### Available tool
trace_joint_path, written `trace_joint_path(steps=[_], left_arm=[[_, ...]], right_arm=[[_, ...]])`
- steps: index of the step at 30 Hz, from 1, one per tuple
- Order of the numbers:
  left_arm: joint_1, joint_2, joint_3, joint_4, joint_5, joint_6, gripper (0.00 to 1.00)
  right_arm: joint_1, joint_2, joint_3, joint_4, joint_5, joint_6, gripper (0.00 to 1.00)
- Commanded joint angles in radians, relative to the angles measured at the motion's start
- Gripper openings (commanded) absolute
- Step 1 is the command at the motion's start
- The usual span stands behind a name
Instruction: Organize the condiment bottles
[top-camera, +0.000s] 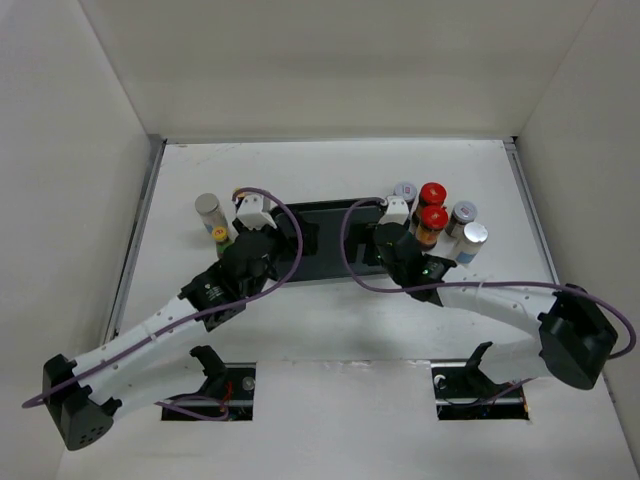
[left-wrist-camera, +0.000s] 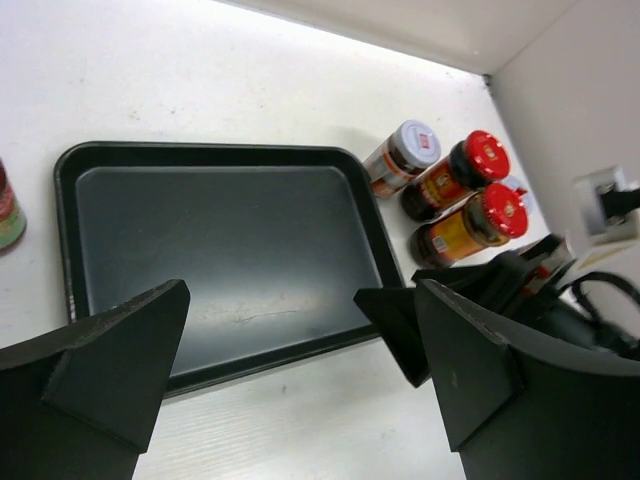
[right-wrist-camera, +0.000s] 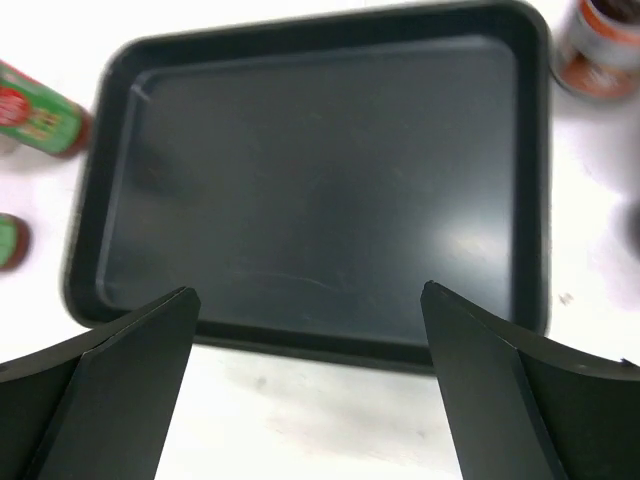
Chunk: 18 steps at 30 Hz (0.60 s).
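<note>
Of the condiment bottles, a silver-lidded jar (top-camera: 208, 207) and a yellow-capped bottle (top-camera: 219, 233) stand left of the black tray (top-camera: 330, 225). Right of it cluster two red-lidded jars (top-camera: 432, 193) (top-camera: 434, 216) and silver-lidded jars (top-camera: 405, 191) (top-camera: 463, 212) (top-camera: 473, 235). My left gripper (top-camera: 288, 240) hangs open over the tray's left part, and my right gripper (top-camera: 366, 240) hangs open over its right part. In the left wrist view the open gripper (left-wrist-camera: 295, 300) frames the tray (left-wrist-camera: 230, 240), with the red-lidded jars (left-wrist-camera: 470, 165) beyond. The right wrist's open gripper (right-wrist-camera: 308, 300) sits at the tray's (right-wrist-camera: 330, 180) near rim; nothing is held.
White walls close in the table on three sides. The right arm (left-wrist-camera: 560, 290) shows at the right of the left wrist view. Green-labelled bottles (right-wrist-camera: 40, 120) lie at the left edge of the right wrist view, and a jar (right-wrist-camera: 600, 45) at its top right.
</note>
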Motion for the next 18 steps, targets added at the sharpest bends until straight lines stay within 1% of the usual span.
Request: trace_joint_path(steps=[1, 6, 8, 11, 12, 14, 15, 16, 17, 18], left_arm=[[0.019, -0.039, 0.018, -0.023, -0.002, 0.032, 1.00], [0.077, -0.130, 0.001, -0.003, -0.011, 0.099, 1.00], [0.099, -0.133, 0.030, -0.024, -0.046, 0.130, 1.00], [0.131, -0.096, 0.091, -0.075, -0.135, 0.187, 1.00], [0.145, -0.084, 0.107, -0.081, -0.178, 0.197, 1.00], [0.177, -0.064, 0.138, -0.086, -0.259, 0.213, 1.00], [0.191, -0.061, 0.148, -0.080, -0.287, 0.213, 1.00], [0.205, -0.064, 0.156, -0.067, -0.298, 0.211, 1.00], [0.217, -0.070, 0.164, -0.051, -0.301, 0.217, 1.00], [0.229, -0.076, 0.173, -0.040, -0.299, 0.227, 1.00]], right_arm=[[0.019, 0.024, 0.098, -0.022, 0.040, -0.046, 1.00], [0.025, 0.077, 0.170, 0.048, 0.004, -0.136, 1.00], [0.030, 0.094, 0.176, 0.100, 0.020, -0.184, 1.00], [0.037, 0.099, 0.129, 0.209, -0.003, -0.181, 1.00], [0.044, 0.097, 0.106, 0.251, -0.029, -0.163, 0.91], [0.076, 0.077, 0.067, 0.312, -0.074, -0.122, 0.36], [0.090, 0.065, 0.050, 0.328, -0.080, -0.099, 0.21], [0.097, 0.051, 0.040, 0.332, -0.086, -0.077, 0.11], [0.099, 0.035, 0.027, 0.332, -0.094, -0.054, 0.06], [0.099, 0.016, 0.007, 0.344, -0.100, -0.025, 0.05]])
